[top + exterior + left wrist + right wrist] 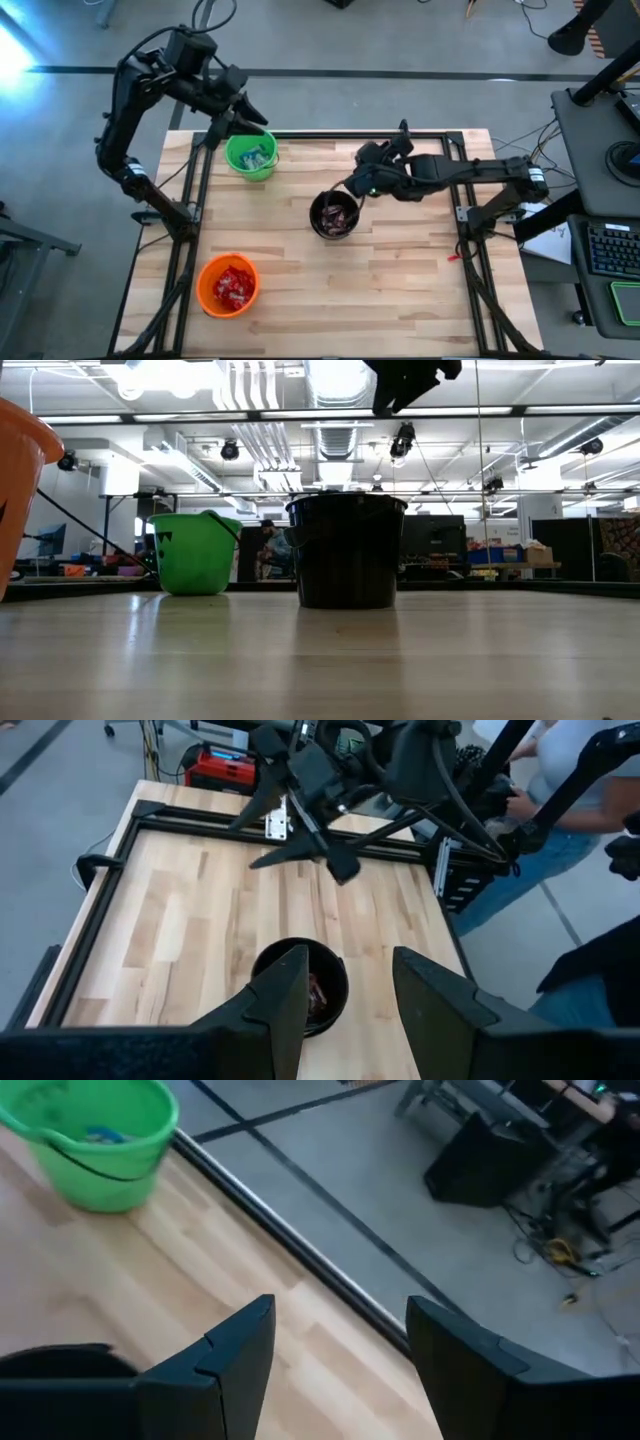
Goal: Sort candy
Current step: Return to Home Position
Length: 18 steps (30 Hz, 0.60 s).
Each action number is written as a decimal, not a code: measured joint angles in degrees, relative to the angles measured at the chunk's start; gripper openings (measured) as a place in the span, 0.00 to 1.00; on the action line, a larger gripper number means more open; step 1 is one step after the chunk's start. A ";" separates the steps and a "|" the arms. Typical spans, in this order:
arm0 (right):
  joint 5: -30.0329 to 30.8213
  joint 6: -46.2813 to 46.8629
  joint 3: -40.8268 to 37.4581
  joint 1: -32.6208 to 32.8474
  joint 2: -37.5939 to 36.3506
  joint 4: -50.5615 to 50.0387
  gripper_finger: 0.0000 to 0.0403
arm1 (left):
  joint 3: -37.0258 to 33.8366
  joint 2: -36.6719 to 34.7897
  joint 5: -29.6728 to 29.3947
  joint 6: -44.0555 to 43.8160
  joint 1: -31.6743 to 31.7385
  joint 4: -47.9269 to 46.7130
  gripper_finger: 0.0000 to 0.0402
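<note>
High view only: candy (236, 288) sorted, red in orange bucket (203, 272), blue-white in green bucket (231, 158), dark in black bucket (315, 222). Low view: bucket walls only; green one has dark face marks. L gripper (248, 112) near green bucket, R gripper (352, 186) beside black bucket. Wrist views: both part open, holding nothing.
</note>
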 joint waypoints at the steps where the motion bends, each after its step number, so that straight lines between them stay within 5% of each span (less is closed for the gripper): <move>1: 0.03 -0.66 0.00 -0.77 -0.01 0.01 0.53 | 0.00 0.08 -0.02 0.03 0.00 0.02 0.32; 18: -8.13 2.46 0.00 -8.63 -0.03 4.53 0.53 | -0.07 0.53 2.24 -0.03 -0.33 0.00 0.32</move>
